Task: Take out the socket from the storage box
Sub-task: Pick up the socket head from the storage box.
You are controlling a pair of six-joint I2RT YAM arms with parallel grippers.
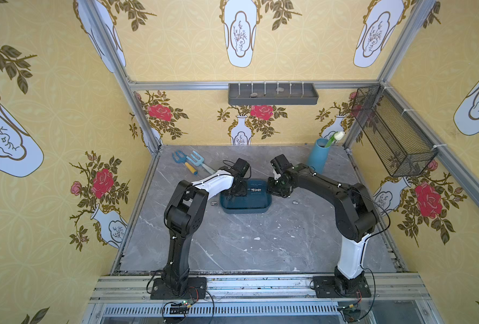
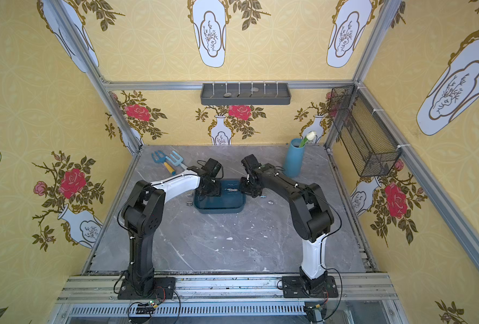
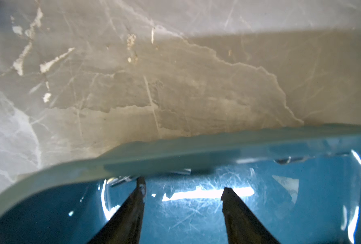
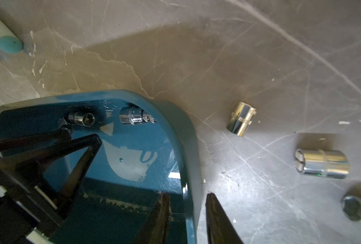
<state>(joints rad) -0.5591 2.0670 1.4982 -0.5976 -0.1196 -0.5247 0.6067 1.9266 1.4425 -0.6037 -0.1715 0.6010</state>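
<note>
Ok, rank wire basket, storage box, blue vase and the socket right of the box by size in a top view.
Largest to smallest:
wire basket
storage box
blue vase
socket
The basket hangs nearer the camera, inflating it.

1. Left arm (image 1: pixel 182 216), left of frame: black lower link and elbow housing, white forearm shell, black wrist.
2. Right arm (image 1: pixel 353 216), right of frame: white lower link, black elbow housing and forearm.
3. Base plates (image 1: pixel 159 289), bottom of frame in both top views: black, flat.
4. Cables (image 1: pixel 387 217): thin, black, looped beside the links; white ties (image 1: pixel 173 237); red leads (image 1: pixel 195 294) at the bases.
5. Left gripper (image 3: pixel 182 188) and right gripper (image 4: pixel 187 196): black, tapered fingers.
</note>
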